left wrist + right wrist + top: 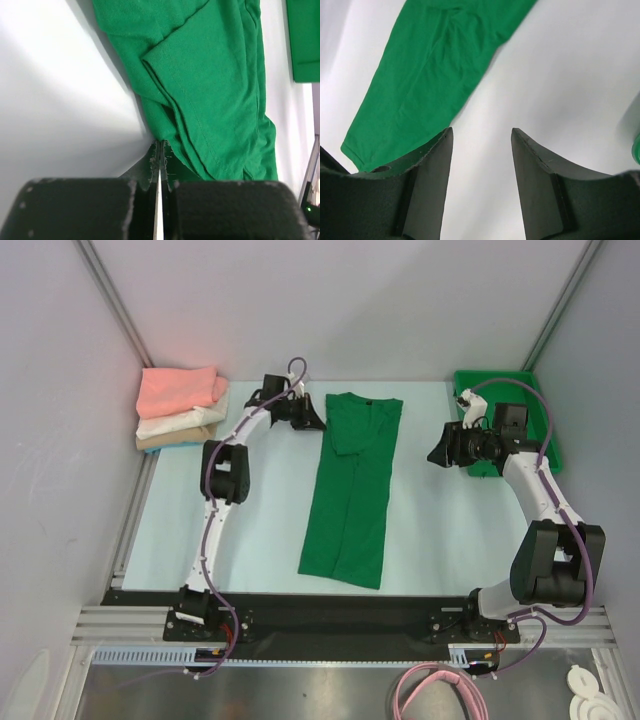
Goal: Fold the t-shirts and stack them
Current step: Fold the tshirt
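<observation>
A pale tabletop (260,530) carried the shirt (350,490). Left claw (318,420) was pinched shut at its left edge; right claw (435,455) gaped empty beside it. A shallow pinch might slip.

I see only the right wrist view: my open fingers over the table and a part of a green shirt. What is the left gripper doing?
Observer: The left gripper is shut on the left edge of the green t-shirt, near its collar end, as far as I can see.
Operator: Are other shirts already folded?
Observer: Yes, a folded stack sits in the far left corner: salmon pink on top, white and tan in the middle, blue at the bottom.
Operator: How does the whole green shirt lie?
Observer: It lies flat as a long strip with the sides folded in, collar at the far side and hem at the near side.
</observation>
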Tool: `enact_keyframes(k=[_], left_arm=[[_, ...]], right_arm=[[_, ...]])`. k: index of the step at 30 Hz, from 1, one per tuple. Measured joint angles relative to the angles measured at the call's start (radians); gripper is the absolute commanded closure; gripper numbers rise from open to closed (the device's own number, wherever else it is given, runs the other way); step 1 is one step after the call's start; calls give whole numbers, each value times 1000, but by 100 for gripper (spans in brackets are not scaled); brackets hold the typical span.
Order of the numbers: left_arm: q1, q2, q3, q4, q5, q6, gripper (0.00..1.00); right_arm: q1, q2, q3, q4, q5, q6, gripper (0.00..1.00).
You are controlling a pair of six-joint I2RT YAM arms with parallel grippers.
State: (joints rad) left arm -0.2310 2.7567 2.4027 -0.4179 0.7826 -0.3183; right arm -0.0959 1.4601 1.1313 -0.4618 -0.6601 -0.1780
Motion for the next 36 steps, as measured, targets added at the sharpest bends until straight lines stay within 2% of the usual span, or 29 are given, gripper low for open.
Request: enact_keyframes(k=[11, 12, 15, 16, 18, 19, 20, 21, 22, 23, 26, 30, 33, 36], left_arm=[[63, -10, -16, 14, -13, -5, 100], [63, -12, -18, 14, -13, -4, 88], [63, -19, -21, 5, -8, 11, 75], [63, -31, -34, 2, -8, 16, 65], [63, -74, -88, -13, -3, 30, 58], [63, -124, -155, -14, -2, 33, 53], [64, -185, -239, -18, 0, 37, 50], [64, -254, -333, -8, -1, 41, 43], [64, -343, -441, 8, -5, 50, 42], [64, -412, -526, 9, -5, 54, 41], [64, -666, -748, 0, -6, 93, 38], [68, -921, -897, -34, 40, 143, 37], [71, -1029, -1044, -64, 70, 176, 40], [73, -1081, -1252, -73, 50, 201, 43]], right_arm=[[-1, 0, -5, 8, 0, -8, 44], [-2, 0, -5, 8, 0, -10, 44], [-4, 0, -5, 10, 2, -11, 44], [-4, 0, -5, 11, 8, -11, 46], [-6, -5, -9, 18, 34, -6, 49], [-10, -14, -18, 27, 48, 5, 46], [-18, -29, -36, 46, 55, 26, 30], [-31, -55, -62, 65, 60, 50, 20], [-51, -84, -94, 87, 61, 83, 12], [-74, -106, -119, 104, 55, 113, 11], [-181, -162, -215, 219, -29, 245, 27], [-265, -122, -322, 348, -183, 478, 33], [-228, -1, -333, 354, -353, 562, 38], [-148, 51, -352, 312, -426, 567, 40]])
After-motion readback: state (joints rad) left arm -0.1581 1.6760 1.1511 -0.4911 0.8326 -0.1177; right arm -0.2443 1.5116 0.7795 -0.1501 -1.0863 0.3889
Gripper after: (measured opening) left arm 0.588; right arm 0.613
